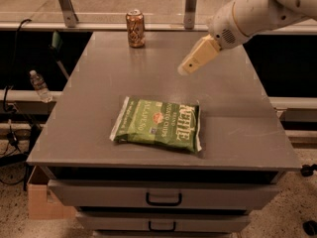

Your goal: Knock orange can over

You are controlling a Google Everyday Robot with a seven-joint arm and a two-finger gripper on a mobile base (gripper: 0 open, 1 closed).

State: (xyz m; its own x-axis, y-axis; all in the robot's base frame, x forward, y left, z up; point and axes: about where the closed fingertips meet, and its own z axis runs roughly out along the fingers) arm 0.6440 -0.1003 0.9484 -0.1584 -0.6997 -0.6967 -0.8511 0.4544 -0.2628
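Observation:
The orange can (135, 28) stands upright at the far edge of the grey table (99, 83), left of centre. It is orange-brown with pale swirls and a silver top. My gripper (185, 69) comes in from the upper right on a white arm and hangs above the table's far middle. It is to the right of the can and nearer the camera, well apart from it.
A green chip bag (159, 124) lies flat at the table's middle front. Two metal posts (189, 6) rise behind the far edge. A water bottle (39, 86) lies on a ledge left of the table. Drawers (163, 197) sit below the front edge.

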